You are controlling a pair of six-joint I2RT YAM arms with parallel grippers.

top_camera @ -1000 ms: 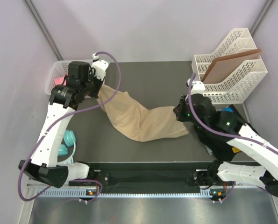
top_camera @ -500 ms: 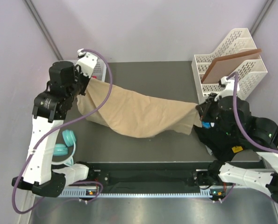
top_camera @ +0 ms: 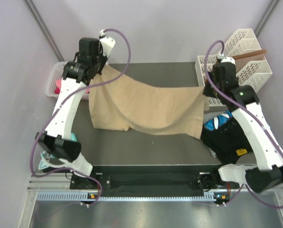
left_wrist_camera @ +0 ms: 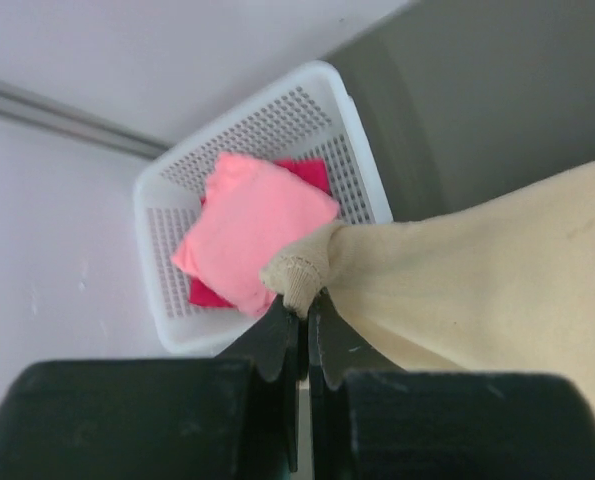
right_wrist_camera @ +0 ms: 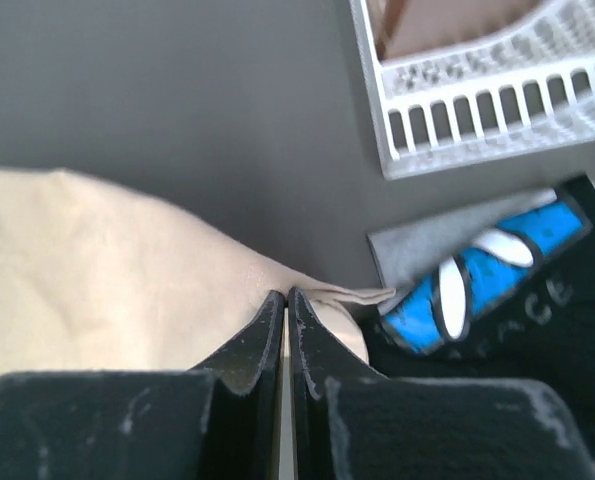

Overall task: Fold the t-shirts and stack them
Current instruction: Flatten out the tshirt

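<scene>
A tan t-shirt (top_camera: 148,107) hangs stretched between both grippers above the dark table (top_camera: 155,147). My left gripper (top_camera: 99,71) is shut on its far left corner (left_wrist_camera: 302,272). At the right, the right gripper (top_camera: 204,89) is shut on the other corner (right_wrist_camera: 322,297). The cloth's lower edge sags near the table. A folded pink t-shirt (left_wrist_camera: 252,230) lies in a white basket (left_wrist_camera: 347,130) at the far left. A black t-shirt with a blue print (top_camera: 227,130) is heaped at the right, also seen as the blue print (right_wrist_camera: 487,275) in the right wrist view.
White file trays (top_camera: 239,66) holding a brown board (top_camera: 231,66) stand at the back right. A teal round object (top_camera: 46,159) lies on the table's front left, behind the left arm. Grey walls close in on both sides.
Both grippers have lifted and moved apart towards the back, pulling the tan t-shirt from a crumpled strip into a wide stretched sheet.
</scene>
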